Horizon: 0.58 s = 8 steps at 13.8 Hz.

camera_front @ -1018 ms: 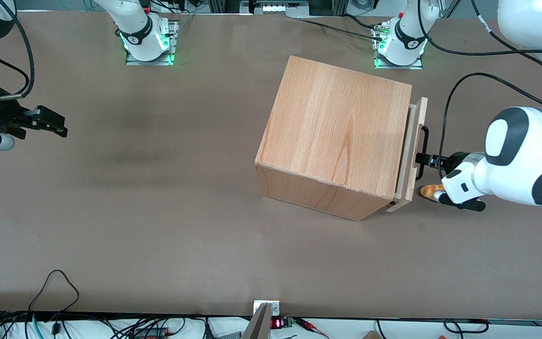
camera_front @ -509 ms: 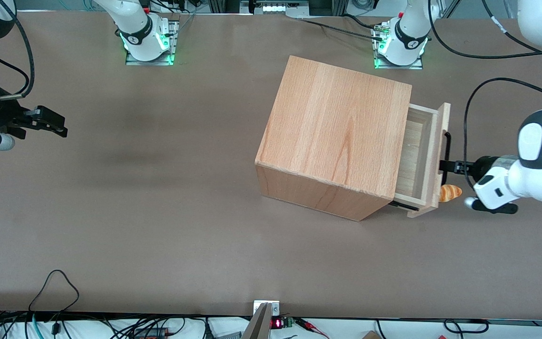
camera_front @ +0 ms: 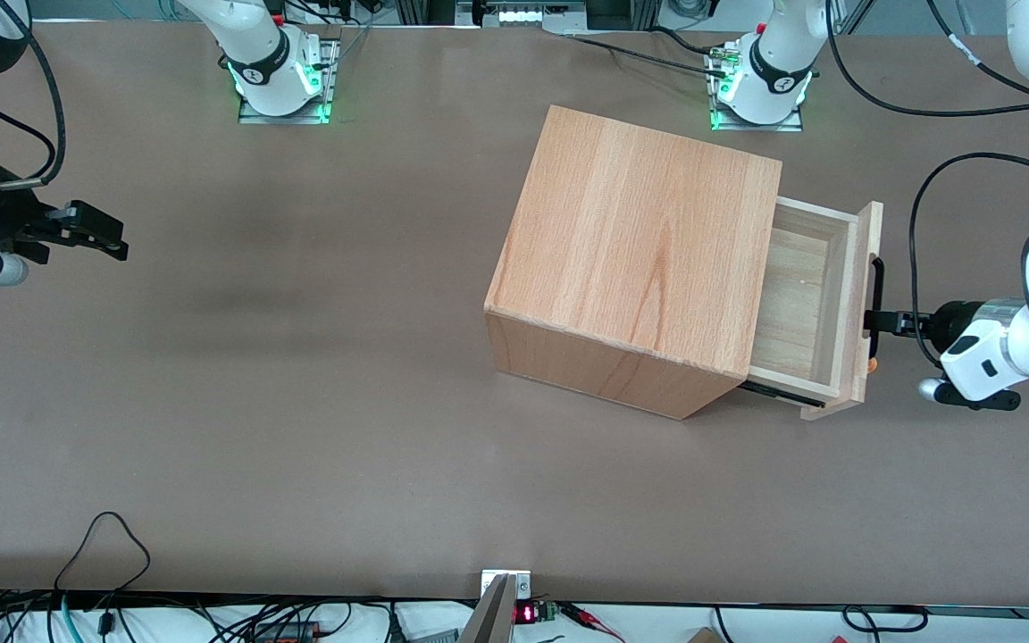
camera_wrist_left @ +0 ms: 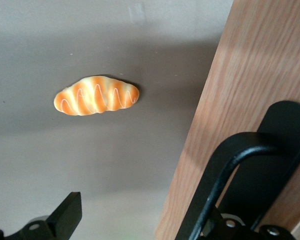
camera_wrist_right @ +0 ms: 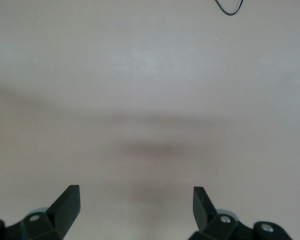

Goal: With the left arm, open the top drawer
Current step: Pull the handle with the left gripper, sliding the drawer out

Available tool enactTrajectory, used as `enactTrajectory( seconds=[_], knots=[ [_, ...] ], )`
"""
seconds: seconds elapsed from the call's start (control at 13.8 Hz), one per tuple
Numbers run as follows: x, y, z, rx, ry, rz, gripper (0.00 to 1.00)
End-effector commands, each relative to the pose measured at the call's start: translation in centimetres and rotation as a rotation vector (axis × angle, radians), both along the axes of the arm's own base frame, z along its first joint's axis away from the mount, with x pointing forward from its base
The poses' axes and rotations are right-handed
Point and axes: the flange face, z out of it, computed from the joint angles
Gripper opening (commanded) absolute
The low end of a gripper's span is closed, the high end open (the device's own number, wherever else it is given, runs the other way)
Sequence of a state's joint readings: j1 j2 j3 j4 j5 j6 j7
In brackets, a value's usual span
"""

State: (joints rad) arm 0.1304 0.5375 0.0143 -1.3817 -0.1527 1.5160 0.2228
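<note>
The fingers (camera_wrist_left: 65,215) of the left arm's gripper (camera_front: 872,321) stand apart, one of them tucked in at the black handle (camera_front: 877,286), the other clear of it over the table (camera_front: 300,402). The handle sits on the front panel of the top drawer (camera_front: 800,304), which is pulled well out at three o'clock of the wooden cabinet (camera_front: 639,241) in the front view, its pale plank floor showing. A small orange striped bread roll (camera_wrist_left: 96,95) lies on the table just below the panel. The left arm (camera_front: 1015,348) reaches in from three o'clock.
</note>
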Motion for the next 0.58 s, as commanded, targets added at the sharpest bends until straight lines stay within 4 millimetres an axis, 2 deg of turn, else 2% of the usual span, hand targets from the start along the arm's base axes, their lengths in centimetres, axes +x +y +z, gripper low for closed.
enactTrajectory(
  seconds=[0.0, 0.22, 0.36, 0.51],
  knots=[
    [0.2, 3.4, -1.3, -0.085, -0.015, 0.049, 1.0],
    [0.0, 4.8, -1.2, -0.083, -0.017, 0.073, 1.0],
    [-0.4, 6.5, -1.2, -0.084, -0.016, 0.099, 1.0],
    [-0.5, 7.2, -1.2, -0.084, -0.017, 0.107, 1.0]
  ],
)
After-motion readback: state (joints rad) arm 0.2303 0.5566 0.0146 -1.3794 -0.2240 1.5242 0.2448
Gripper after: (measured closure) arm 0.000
